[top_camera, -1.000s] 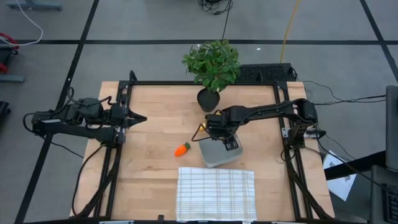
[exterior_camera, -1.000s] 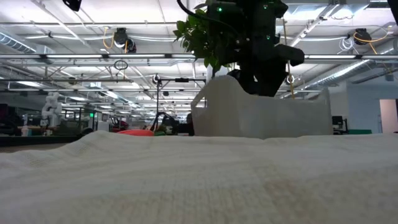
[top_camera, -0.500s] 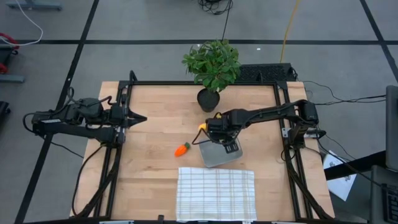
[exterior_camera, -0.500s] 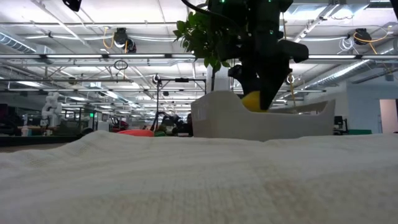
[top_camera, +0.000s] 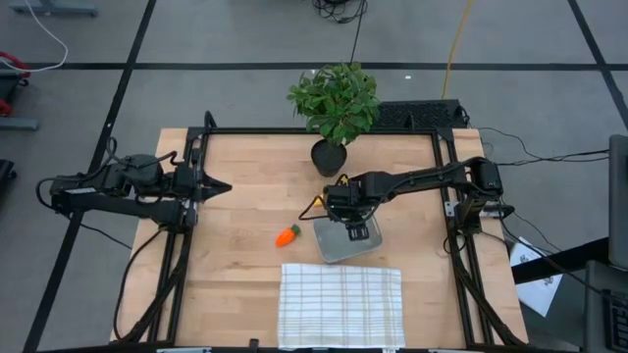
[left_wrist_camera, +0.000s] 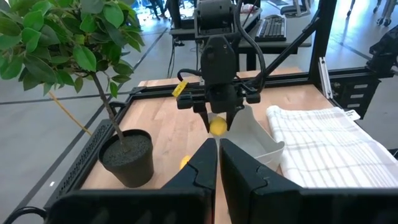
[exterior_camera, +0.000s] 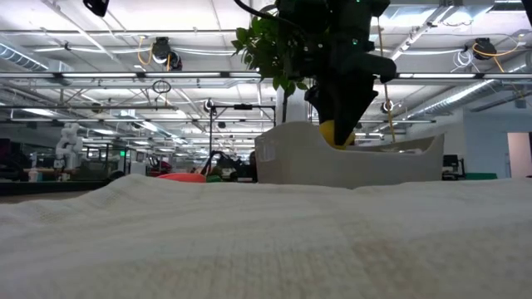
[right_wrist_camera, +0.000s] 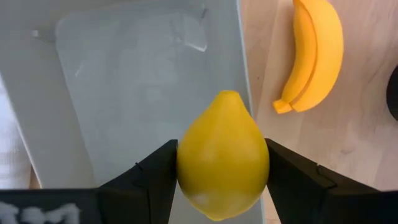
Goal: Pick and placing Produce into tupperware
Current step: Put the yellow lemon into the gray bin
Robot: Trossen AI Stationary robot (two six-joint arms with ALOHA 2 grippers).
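Lemon held over the tupperware

Lemon (right_wrist_camera: 222,154) sits clamped in my right gripper (right_wrist_camera: 221,171), just above the grey tupperware (right_wrist_camera: 143,81). Banana (right_wrist_camera: 313,53) lies on the wooden table (top_camera: 245,186) beside the container, carrot (top_camera: 287,235) farther off. My left gripper (left_wrist_camera: 219,168) waits at the table's left edge, fingers together.

Robotics lab: ceiling trusses (exterior_camera: 125,75), distant workstations (exterior_camera: 100,158).
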